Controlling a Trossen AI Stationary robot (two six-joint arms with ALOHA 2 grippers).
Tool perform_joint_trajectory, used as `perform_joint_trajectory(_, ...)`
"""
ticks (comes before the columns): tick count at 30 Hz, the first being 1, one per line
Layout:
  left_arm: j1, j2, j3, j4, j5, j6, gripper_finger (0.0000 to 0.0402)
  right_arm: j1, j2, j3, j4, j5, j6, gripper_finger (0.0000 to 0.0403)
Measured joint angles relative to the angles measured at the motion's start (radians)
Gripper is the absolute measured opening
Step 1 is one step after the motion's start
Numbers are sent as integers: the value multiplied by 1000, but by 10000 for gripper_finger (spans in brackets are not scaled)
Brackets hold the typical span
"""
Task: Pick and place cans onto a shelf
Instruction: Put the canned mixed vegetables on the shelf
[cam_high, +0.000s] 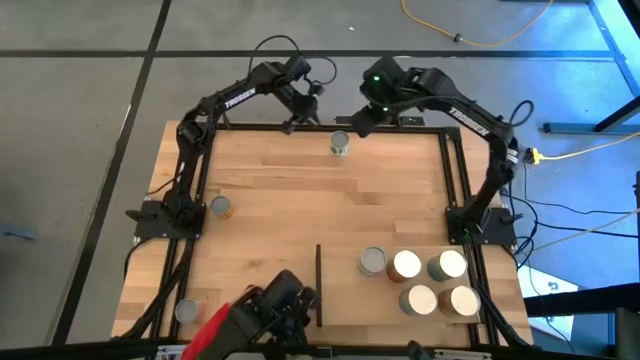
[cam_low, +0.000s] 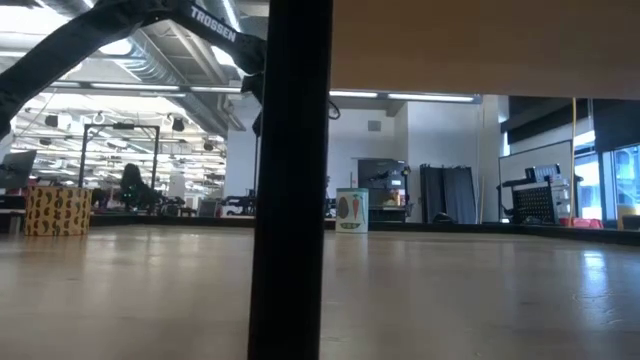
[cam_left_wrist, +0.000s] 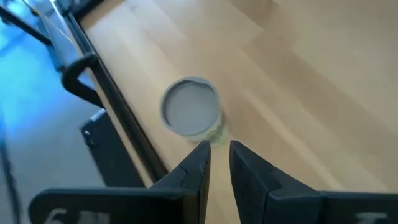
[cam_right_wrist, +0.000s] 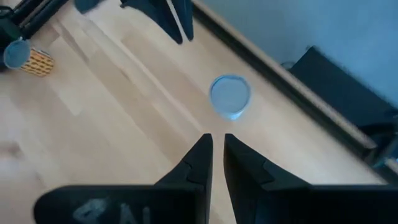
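Note:
A silver-topped can with a green label (cam_high: 340, 145) stands upright on its base near the table's far edge; it also shows in the low view (cam_low: 351, 210). My left gripper (cam_high: 300, 112) hovers just left of it and above it. In the left wrist view its fingers (cam_left_wrist: 219, 155) are open and empty, with the can (cam_left_wrist: 191, 111) ahead of them. My right gripper (cam_high: 362, 118) hovers just right of the can, part open and empty (cam_right_wrist: 217, 146), with the can (cam_right_wrist: 230, 96) ahead. The shelf (cam_high: 345, 300) lies at the near right, with several cans (cam_high: 405, 265) standing on it.
A can with a yellow label (cam_high: 220, 207) stands by the left arm's base, and another (cam_high: 187, 311) stands at the near left corner. The shelf's black strip (cam_high: 318, 285) faces the table's middle. A dark and red object (cam_high: 250, 320) sits at the near edge.

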Motion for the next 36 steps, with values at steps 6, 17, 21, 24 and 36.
perform_joint_trajectory(6,6,-29,0,-92,-6,-72,54,-20,115,0,-3,-106,1,41)
perform_joint_trajectory(17,36,-87,0,-275,-2,-104,54,-28,281,-1,-81,-11,-9,23)
perform_joint_trajectory(21,38,-103,0,-279,-2,-104,54,-29,316,-1,-76,13,-3,20)
perform_joint_trajectory(24,38,-108,0,-278,-2,-104,54,-28,345,-1,-72,6,-4,20)
perform_joint_trajectory(36,43,-109,0,-278,-4,-100,54,-28,419,-1,-14,63,-22,19)
